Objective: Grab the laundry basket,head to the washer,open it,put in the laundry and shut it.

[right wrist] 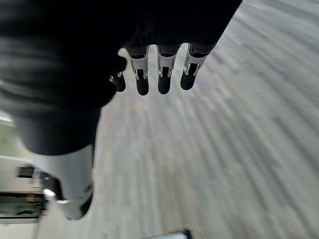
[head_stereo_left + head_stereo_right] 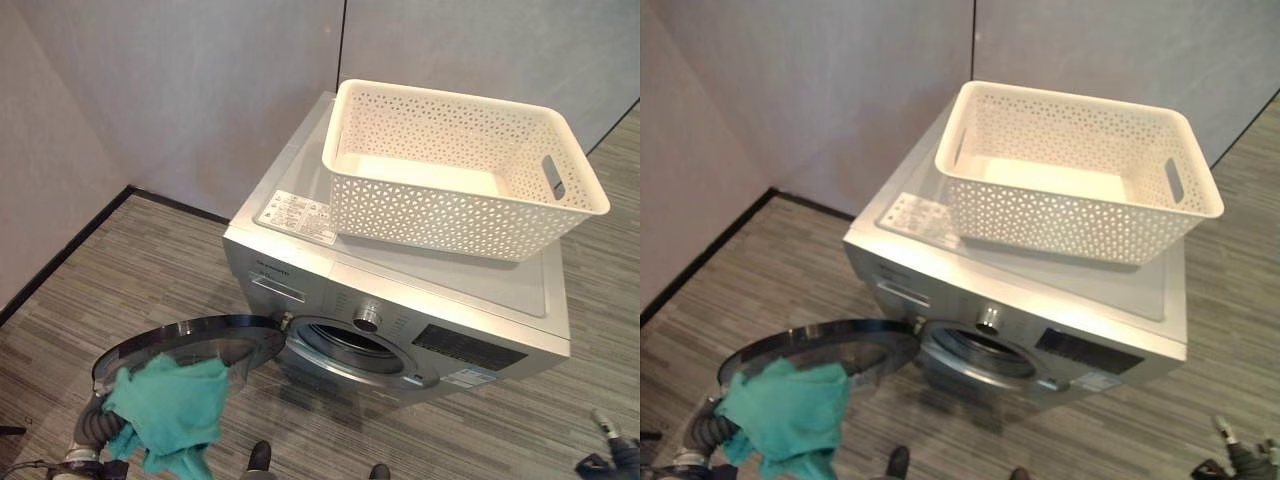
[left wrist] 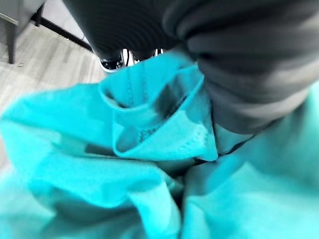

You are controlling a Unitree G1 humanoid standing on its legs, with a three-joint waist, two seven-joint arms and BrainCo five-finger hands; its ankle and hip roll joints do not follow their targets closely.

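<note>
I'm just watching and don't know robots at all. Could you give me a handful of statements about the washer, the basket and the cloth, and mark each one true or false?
1. The washer door is closed. False: it is swung open to the robot's left, and the drum opening is exposed.
2. The white laundry basket sits on top of the washer. True.
3. The teal cloth lies inside the basket. False: it is at the left hand, low in front of the open door, and the basket looks empty.
4. The right hand holds a second cloth. False: its fingers hang straight over bare floor and hold nothing.
5. The basket has a handle slot in its side wall. True.
</note>
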